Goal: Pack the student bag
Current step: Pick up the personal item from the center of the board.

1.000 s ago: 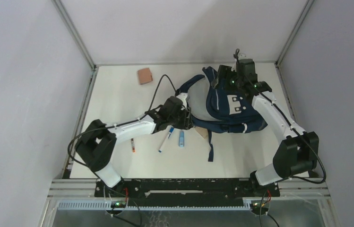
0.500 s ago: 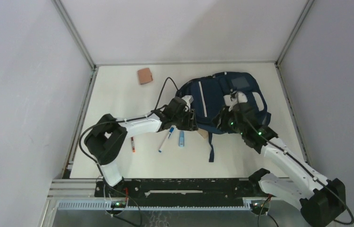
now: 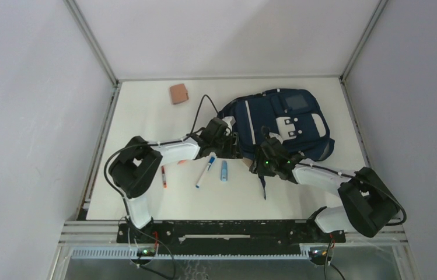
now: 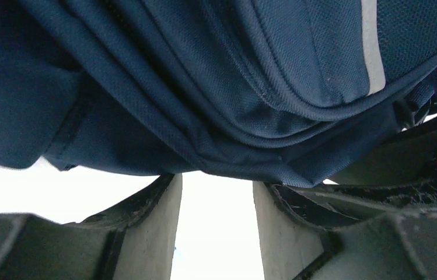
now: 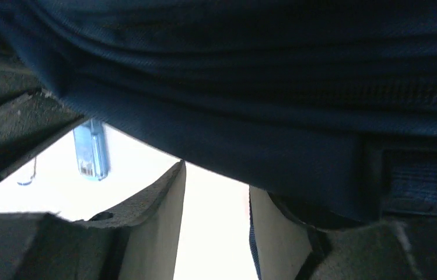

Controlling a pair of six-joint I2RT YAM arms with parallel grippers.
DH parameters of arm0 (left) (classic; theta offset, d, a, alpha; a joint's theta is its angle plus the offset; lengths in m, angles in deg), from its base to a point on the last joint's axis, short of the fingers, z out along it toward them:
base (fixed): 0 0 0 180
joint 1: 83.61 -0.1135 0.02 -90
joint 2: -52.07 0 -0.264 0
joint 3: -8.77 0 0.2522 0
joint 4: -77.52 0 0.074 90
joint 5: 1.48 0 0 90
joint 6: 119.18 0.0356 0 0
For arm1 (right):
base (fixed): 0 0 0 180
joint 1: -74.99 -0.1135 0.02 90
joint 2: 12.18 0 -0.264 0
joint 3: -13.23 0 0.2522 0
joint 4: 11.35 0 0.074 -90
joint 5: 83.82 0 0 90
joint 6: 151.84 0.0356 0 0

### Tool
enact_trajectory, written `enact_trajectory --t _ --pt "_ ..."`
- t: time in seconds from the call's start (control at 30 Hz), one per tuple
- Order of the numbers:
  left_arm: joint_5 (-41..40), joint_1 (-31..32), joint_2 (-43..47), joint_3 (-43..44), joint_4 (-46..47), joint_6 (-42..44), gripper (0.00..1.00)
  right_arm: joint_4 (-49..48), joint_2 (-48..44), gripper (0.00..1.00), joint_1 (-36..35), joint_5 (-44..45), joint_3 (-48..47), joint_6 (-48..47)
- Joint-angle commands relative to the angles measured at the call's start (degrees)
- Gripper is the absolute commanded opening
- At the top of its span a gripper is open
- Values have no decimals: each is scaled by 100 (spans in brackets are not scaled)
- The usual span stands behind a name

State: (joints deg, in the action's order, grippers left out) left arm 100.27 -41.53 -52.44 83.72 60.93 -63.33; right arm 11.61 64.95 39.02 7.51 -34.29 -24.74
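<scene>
Loose items, taken from the left, all placed against the student bag (image 3: 286,119): a brownish block (image 3: 178,93) lies well off its far-left corner, a red pen (image 3: 163,178) well to its near left, a white-and-blue marker (image 3: 205,171) nearer in, and a small blue piece (image 3: 224,170) just short of its near-left edge. None is inside it. The bag lies flat on the table (image 3: 146,116), front panel up, right of the middle and toward the far side. The left gripper (image 3: 229,146) sits at the bag's near-left corner. In its wrist view the jaws stand apart with bare table showing in the gap, and the bag's hem lies across the tips, not seen clamped. The right gripper (image 3: 261,162) is just beside it along the bag's near edge, and it too is parted, with the fabric's edge over its tips and nothing visible between them. A dark strap (image 3: 261,188) trails from the near edge toward the arms, close by the right gripper. My judgement is that the step is getting hold of the bag's edge to open it — packing has not begun. To do it well, each gripper should bite one layer of fabric only, both on the same side of the zipper. Each should also keep off the strap and lift evenly, so the bag does not slide onto the marker. Whether the zipper is undone cannot be told.
</scene>
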Motion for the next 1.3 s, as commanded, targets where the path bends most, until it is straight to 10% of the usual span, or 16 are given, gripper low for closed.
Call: enact_trajectory --t 0.0,0.6,1.27 --pt "316 -22 -177 474 257 -32 53 -327 154 52 171 444 -43 516" --pt "1107 -17 -551 546 944 -61 48 423 -1157 52 -368 1887 -34 912" --pt "990 94 -668 543 1092 -135 34 -1279 -350 52 661 142 898 1870"
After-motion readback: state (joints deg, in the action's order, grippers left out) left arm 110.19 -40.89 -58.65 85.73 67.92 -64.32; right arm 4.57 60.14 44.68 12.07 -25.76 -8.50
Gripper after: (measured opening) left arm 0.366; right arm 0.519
